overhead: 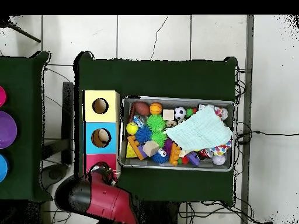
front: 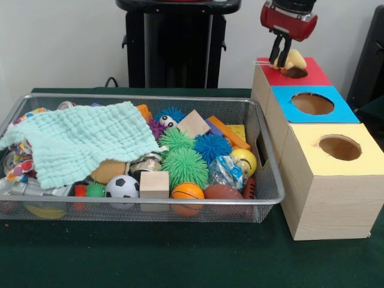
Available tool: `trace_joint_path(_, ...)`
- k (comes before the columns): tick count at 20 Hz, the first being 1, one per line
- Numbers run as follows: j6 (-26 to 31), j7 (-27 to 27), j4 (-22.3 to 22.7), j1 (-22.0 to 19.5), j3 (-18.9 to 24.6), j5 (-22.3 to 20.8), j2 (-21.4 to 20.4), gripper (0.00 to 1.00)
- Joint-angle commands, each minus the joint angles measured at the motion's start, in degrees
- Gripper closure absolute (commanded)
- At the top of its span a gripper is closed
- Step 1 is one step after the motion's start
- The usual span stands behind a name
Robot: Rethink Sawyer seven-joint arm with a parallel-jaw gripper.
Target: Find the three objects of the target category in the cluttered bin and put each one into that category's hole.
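My gripper (front: 281, 59) hangs over the red-topped box (front: 309, 77) at the far right, shut on a pale yellow squishy toy (front: 294, 59) just above the round hole (front: 295, 73). In the overhead view the arm (overhead: 102, 198) covers most of the red box (overhead: 92, 160), and the toy is hidden there. The wire mesh bin (front: 144, 98) (overhead: 175, 99) sits left of the boxes, full of toys. A tan bun-like toy (front: 108, 171) lies in it, half under the cloth.
A blue-topped box (front: 339, 111) and a yellow-topped box (front: 312, 159) stand in a row in front of the red one. A mint cloth (front: 78, 144) covers the bin's left half. Spiky balls (front: 185, 165), wooden cubes (front: 154, 183), a soccer ball (front: 122, 186) and a yellow ball (front: 245, 159) fill the rest.
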Motion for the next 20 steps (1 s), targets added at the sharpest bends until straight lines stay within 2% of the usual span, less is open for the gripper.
trace_joint_path(1, -10.01, 17.22, 4.23, -3.33, 9.78, 5.88, 4.87, 1.0)
trace_joint_path(5, -10.67, 17.7, 4.82, -2.96, 10.85, 7.36, 4.9, 1.0)
trace_joint_path(7, -9.43, 17.74, 4.5, -1.85, 9.83, 8.03, 4.65, 1.0)
trace_joint_path(11, -9.46, 17.29, 5.64, -2.88, 11.94, 9.81, 3.35, 1.0)
trace_joint_path(20, -4.24, 17.27, 4.0, 0.47, 8.49, 12.08, 2.89, 1.0)
